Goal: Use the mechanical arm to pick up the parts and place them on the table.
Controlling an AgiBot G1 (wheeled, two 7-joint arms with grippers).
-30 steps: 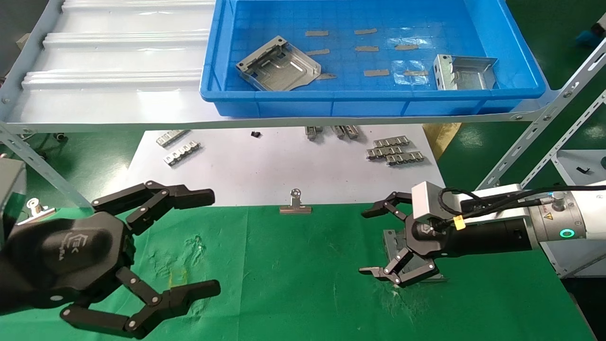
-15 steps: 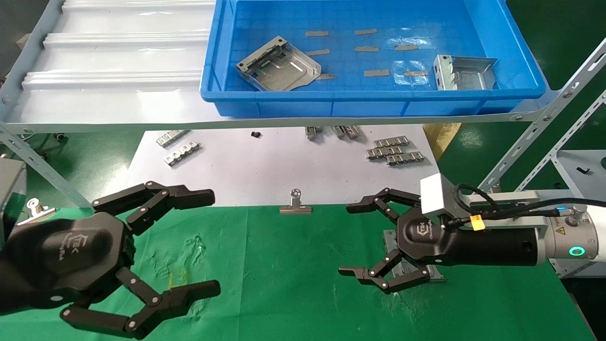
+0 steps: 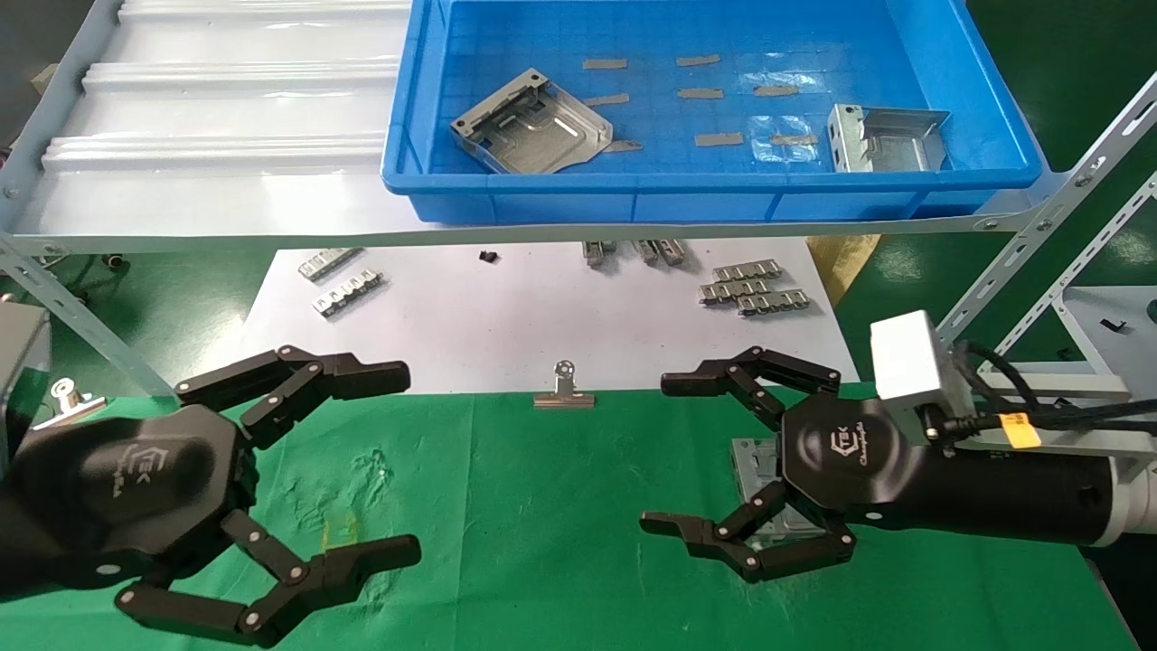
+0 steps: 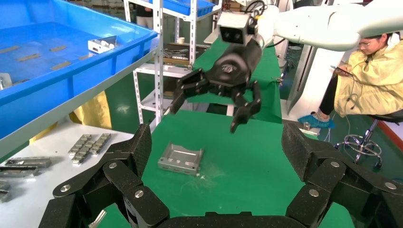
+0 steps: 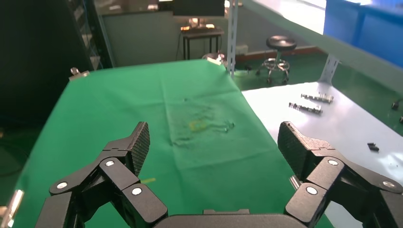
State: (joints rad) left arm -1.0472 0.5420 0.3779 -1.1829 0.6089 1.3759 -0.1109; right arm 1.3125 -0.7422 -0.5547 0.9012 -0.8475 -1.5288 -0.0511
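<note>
One grey metal part [image 3: 756, 459] lies on the green table [image 3: 542, 524], partly hidden under my right hand; the left wrist view shows it [image 4: 180, 158] lying free on the cloth. My right gripper [image 3: 660, 452] is open and empty and hovers well above the part, also seen in the left wrist view [image 4: 204, 118]. Its own view [image 5: 216, 137] shows only green cloth between the fingers. My left gripper [image 3: 405, 461] is open and empty above the table's left side [image 4: 218, 147]. Two more parts [image 3: 529, 122] [image 3: 886, 137] lie in the blue bin [image 3: 633, 185] on the shelf.
A silver binder clip [image 3: 564, 389] sits at the cloth's far edge. Small ridged strips [image 3: 750, 287] [image 3: 348, 285] lie on the white sheet [image 3: 542, 316]. The pale corrugated shelf [image 3: 226, 108] overhangs it. Slanted shelf struts [image 3: 1039, 244] stand at the right. A seated person [image 4: 375, 71] is beyond the table.
My right gripper has risen off the part, turned and drawn back to the right, fingers spread wider; the part stays on the cloth. The left arm has not moved.
</note>
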